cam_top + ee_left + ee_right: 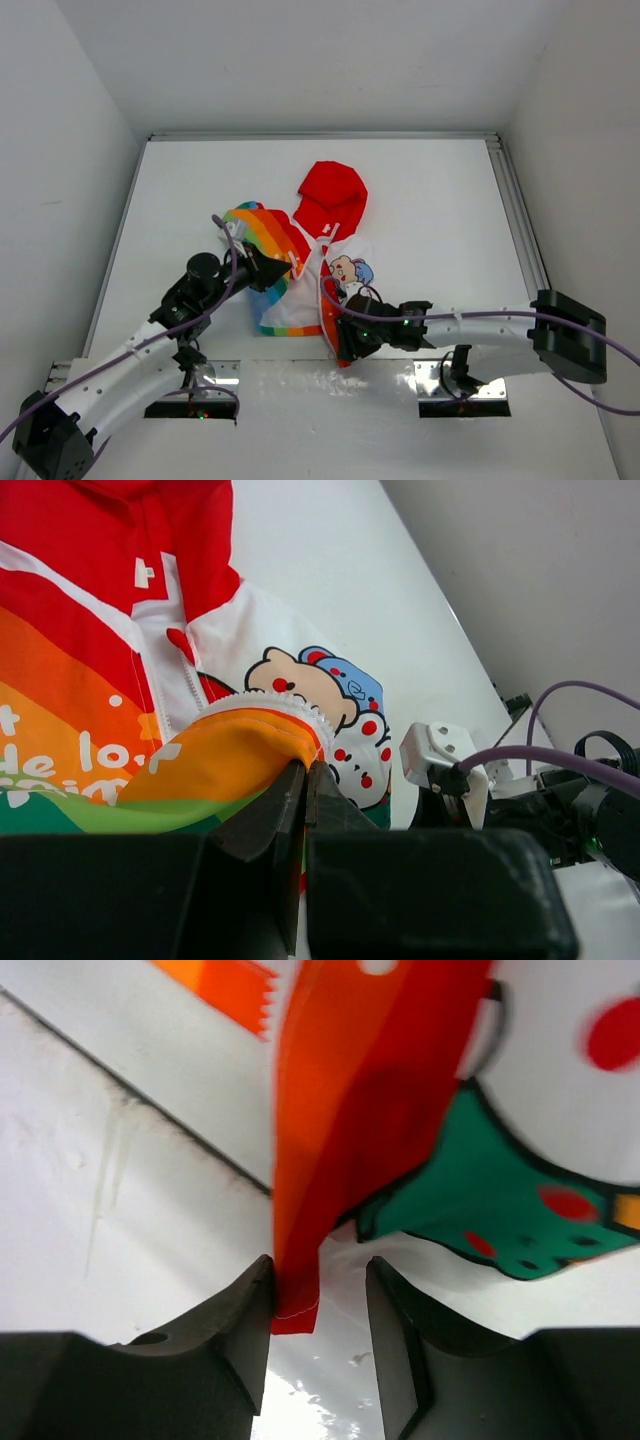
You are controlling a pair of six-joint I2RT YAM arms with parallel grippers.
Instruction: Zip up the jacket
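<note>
The jacket [320,260] lies mid-table, red hood [331,196] at the far end, rainbow sleeve [262,228] on the left, white cartoon front [347,270] on the right. My left gripper [277,271] is shut on a fold of rainbow fabric; in the left wrist view the jaws [305,772] pinch the orange fold [230,752] beside the zipper [188,685]. My right gripper [345,345] is at the jacket's near hem. In the right wrist view it [320,1290] is open, with the red trim [310,1190] hanging between the jaws against the left finger [245,1305].
A metal rail [517,225] runs along the table's right edge. Mounting plates [462,386] sit at the near edge by the arm bases. White walls close in the table on three sides. The right arm's wrist [450,765] shows in the left wrist view.
</note>
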